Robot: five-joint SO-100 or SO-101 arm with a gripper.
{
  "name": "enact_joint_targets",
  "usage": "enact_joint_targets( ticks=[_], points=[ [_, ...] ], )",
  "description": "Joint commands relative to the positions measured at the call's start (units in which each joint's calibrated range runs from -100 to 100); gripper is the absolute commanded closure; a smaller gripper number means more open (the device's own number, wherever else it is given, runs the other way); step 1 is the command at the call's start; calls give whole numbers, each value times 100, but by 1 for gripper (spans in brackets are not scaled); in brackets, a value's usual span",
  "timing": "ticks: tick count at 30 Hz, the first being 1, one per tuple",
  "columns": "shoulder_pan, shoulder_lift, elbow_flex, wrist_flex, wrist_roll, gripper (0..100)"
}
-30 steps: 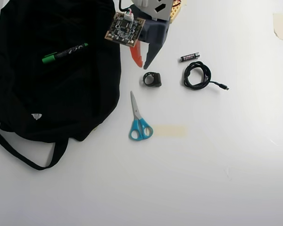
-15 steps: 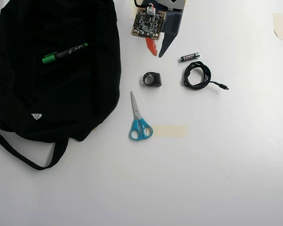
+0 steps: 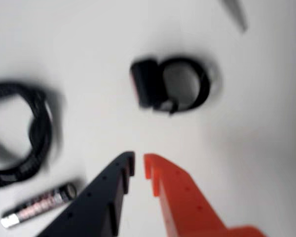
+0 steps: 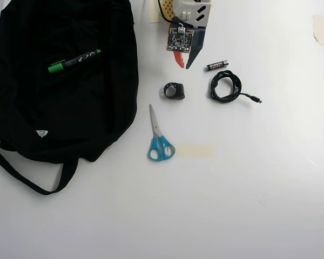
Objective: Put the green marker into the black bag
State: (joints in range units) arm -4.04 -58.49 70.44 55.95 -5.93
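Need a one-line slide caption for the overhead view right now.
Green marker lies on the black bag; the tool, empty and nearly closed, hangs above the table near the battery.

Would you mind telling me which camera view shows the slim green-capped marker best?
The overhead view: the green-capped marker lies in plain sight on top of the large black fabric bag, its full length visible. The wrist view shows nothing of it, only blurred small items on the white table.

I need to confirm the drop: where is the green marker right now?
In the overhead view, the green marker lies on top of the black bag at upper left, well left of the pincer, which holds nothing.
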Motion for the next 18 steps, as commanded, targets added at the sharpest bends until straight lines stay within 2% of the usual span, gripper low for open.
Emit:
enact_joint_targets(
  ticks=[1,9,18],
  points=[
    [-45,-533,458,-160,22,98],
    [-37,-1935,1662,-160,22,98],
    [-22,-2691,2480,-125,22,98]
  ],
)
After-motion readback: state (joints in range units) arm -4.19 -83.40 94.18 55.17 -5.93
